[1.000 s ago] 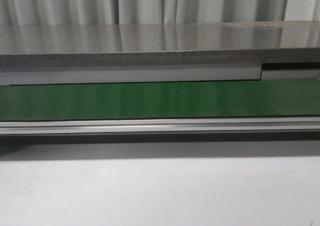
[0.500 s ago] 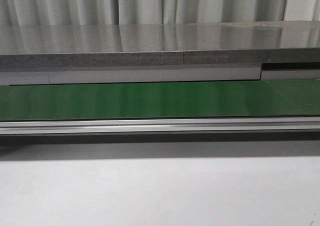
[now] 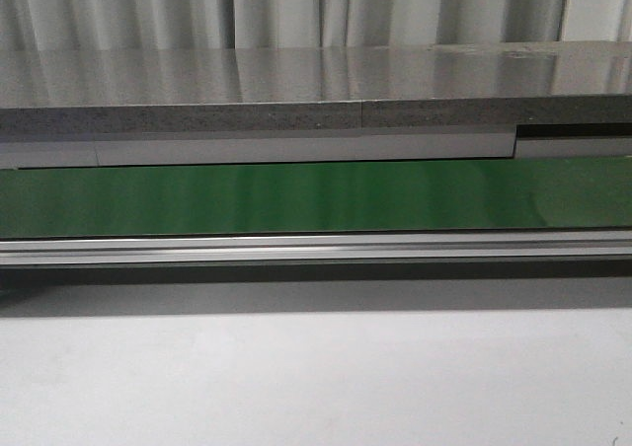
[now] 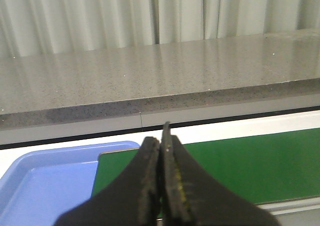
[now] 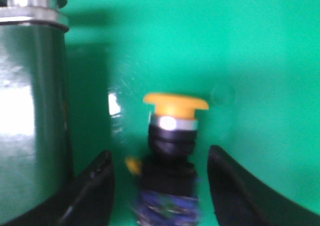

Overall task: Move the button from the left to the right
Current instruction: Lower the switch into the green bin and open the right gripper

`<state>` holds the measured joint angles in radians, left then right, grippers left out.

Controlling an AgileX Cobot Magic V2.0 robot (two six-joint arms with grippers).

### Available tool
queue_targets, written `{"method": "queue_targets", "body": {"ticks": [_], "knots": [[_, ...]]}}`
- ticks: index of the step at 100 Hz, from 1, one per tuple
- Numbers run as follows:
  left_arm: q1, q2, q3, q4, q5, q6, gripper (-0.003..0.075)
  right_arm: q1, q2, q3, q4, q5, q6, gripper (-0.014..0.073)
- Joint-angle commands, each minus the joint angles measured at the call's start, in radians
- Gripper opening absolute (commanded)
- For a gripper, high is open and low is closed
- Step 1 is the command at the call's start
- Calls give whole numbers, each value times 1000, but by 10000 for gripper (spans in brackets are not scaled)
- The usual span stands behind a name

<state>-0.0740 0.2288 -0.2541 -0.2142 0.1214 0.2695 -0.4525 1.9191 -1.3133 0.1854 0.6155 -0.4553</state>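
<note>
Front view shows no arms and no button at all, just the green belt running the whole width, an aluminium rail along its near edge, and the grey counter behind it with curtains past the counter's far edge. So the action is somewhere outside this camera's frame.

Left wrist view: the left gripper is clenched with its 2 fingers pressed flat together and nothing between them. It hovers over the end of the belt, where a blue tray sits just beside it, below the counter's near edge. It looks idle to me.

Right wrist view is the interesting one, though it's blurry. The button lies on its side on the belt, yellow-orange cap pointing away from the gripper, black body nearer, sitting between the 2 spread fingers of the right gripper. The jaws are released, with a gap on each side, so no grip yet. A shiny cylinder lies just beside it.

My worry is that the blur suggests something is moving. If the jaws close off-centre, 1 finger could hit first and roll the button, or pinch the rounded neck and let it slip. That cylinder is also close enough to get bumped.
</note>
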Motion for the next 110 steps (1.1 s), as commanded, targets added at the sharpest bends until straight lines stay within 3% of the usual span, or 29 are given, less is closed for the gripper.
{"method": "queue_targets", "body": {"ticks": [1,33,58,91,110], "knots": [[-10,10,-27,-12,-86,-5,-19,-7,-51,-33,2,-28,-12,463],[-10,10,-27,-12,-86,-5,-19,-14,-100,-33,5,-33,-11,474],[-10,10,-27,-12,-86,-5,-19,14,-244,-33,129,-110,-11,467],[-10,10,-27,-12,-86,-5,-19,189,-428,-19,174,-146,-11,467],[-10,10,-27,-12,-86,-5,-19,310,-566,101,200,-240,-11,467]]}}
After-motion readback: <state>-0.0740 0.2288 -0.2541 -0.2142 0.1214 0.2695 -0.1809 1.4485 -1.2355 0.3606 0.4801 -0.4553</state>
